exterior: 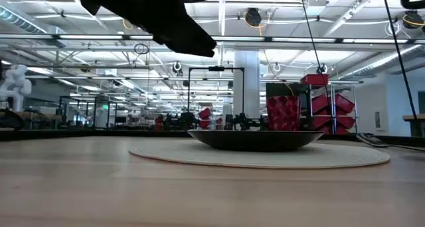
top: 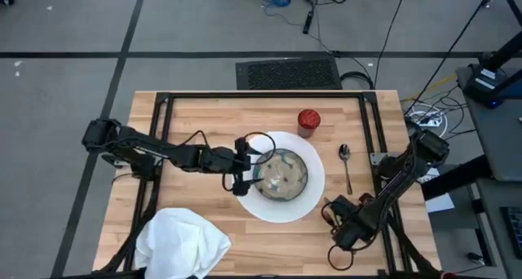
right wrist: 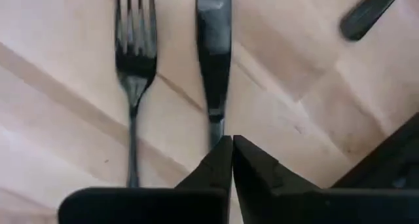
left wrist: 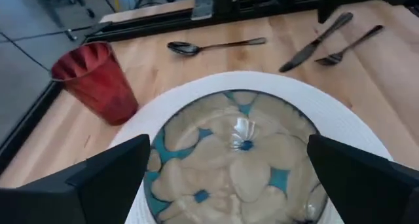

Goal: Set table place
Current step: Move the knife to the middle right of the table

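Pale planks of the table [top: 204,120] fill the high view, ringed by black rails. Nearest, at the lower left of the frame, the white napkin [top: 181,242] lies crumpled: soft and light, best pinched at a fold. At lower right the right gripper [right wrist: 232,160] sits low over the wood, fingers pressed together on nothing, tips at the knife [right wrist: 213,54] handle, the fork [right wrist: 134,67] just beside it. Both are thin, stiff and slippery; I'd take them across the handle. In the middle the patterned bowl [top: 281,174] sits on the white placemat [top: 314,201], breakable, gripped only at the rim. The left gripper [left wrist: 229,178] hovers over it, fingers spread wide. Right of the placemat lies the spoon [top: 346,161]; farther back the red cup [top: 308,121] stands upright.
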You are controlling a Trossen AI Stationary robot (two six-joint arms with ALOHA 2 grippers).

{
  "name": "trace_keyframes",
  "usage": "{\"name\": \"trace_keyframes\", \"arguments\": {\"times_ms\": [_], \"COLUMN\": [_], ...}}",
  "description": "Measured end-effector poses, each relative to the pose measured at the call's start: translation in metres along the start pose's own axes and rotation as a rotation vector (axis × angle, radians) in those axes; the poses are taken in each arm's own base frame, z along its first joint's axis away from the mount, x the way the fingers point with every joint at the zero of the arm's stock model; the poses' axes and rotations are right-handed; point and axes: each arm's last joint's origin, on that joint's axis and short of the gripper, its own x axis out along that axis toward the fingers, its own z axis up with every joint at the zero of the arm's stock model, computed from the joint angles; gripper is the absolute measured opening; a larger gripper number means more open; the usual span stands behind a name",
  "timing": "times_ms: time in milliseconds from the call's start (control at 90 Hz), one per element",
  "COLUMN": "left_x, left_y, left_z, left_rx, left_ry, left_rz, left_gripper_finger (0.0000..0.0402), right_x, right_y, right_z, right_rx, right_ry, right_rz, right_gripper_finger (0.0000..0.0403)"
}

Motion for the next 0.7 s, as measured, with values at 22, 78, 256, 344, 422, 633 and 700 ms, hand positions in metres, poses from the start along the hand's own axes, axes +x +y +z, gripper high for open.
{"name": "trace_keyframes", "arguments": {"times_ms": [22, 78, 256, 344, 422, 633, 700], "left_x": [0.000, 0.000, 0.000, 0.000, 0.000, 0.000, 0.000], "left_y": [0.000, 0.000, 0.000, -0.001, -0.001, -0.001, -0.001], "left_z": [0.000, 0.000, -0.001, -0.001, -0.002, -0.002, -0.001], "left_rx": [-0.003, -0.015, -0.022, -0.020, -0.019, -0.019, -0.021], "left_ry": [0.000, 0.000, 0.005, 0.014, 0.020, 0.018, 0.012], "left_rz": [0.000, 0.000, -0.001, -0.003, -0.003, -0.002, -0.002], "left_gripper_finger": [0.0400, 0.0400, 0.0400, 0.0400, 0.0400, 0.0400, 0.0400], "right_x": [0.000, 0.000, 0.000, 0.000, 0.001, 0.014, 0.022], "right_y": [0.000, 0.001, 0.002, 0.002, 0.000, 0.000, 0.003], "right_z": [-0.001, -0.003, -0.013, -0.023, -0.033, -0.050, -0.051], "right_rx": [-0.006, -0.020, -0.042, -0.052, -0.069, -0.092, -0.098], "right_ry": [0.000, 0.000, -0.098, -0.163, -0.211, -0.259, -0.277], "right_rz": [0.002, 0.015, 0.043, 0.067, 0.077, 0.025, 0.004], "right_gripper_finger": [0.0001, 0.0001, 0.0018, 0.0043, 0.0063, 0.0086, 0.0086]}}
